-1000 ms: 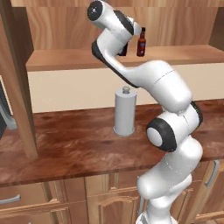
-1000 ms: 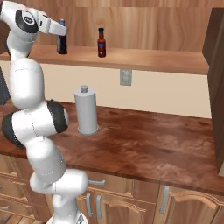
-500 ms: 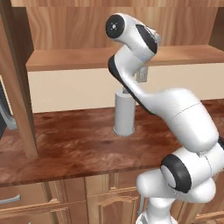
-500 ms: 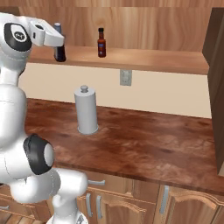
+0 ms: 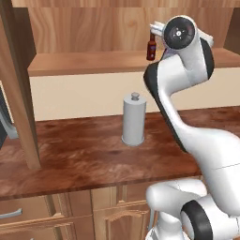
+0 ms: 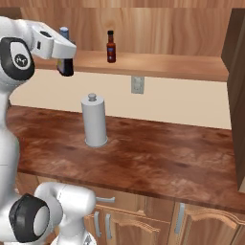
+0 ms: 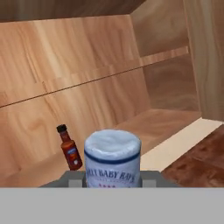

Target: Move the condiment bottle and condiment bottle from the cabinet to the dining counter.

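Nearest you, the gripper [image 6: 65, 66] sat clamped on a condiment bottle [image 7: 112, 158]. In the hand view it filled the space between the jaws: a pale, silvery-blue top with a white label below carrying dark lettering. In the right base view the same bottle [image 6: 64, 34] showed its pale cap above the hand and a dark body below it, held in the air just in front of the cabinet [image 6: 158, 64] shelf edge, above the left part of the wall-side worktop [image 6: 158, 158].

Below and a little right of the hand in that view, the grey cylinder holder [image 6: 94, 120] stood upright on the worktop; you could see it in the left base view too [image 5: 133, 119].

Farther back, the second condiment bottle [image 6: 111, 47] stood upright on the cabinet shelf: dark brown, black cap, blue label. It was well apart from the gripper, and in the hand view it [image 7: 69, 148] stood beside the held bottle, not touching it.
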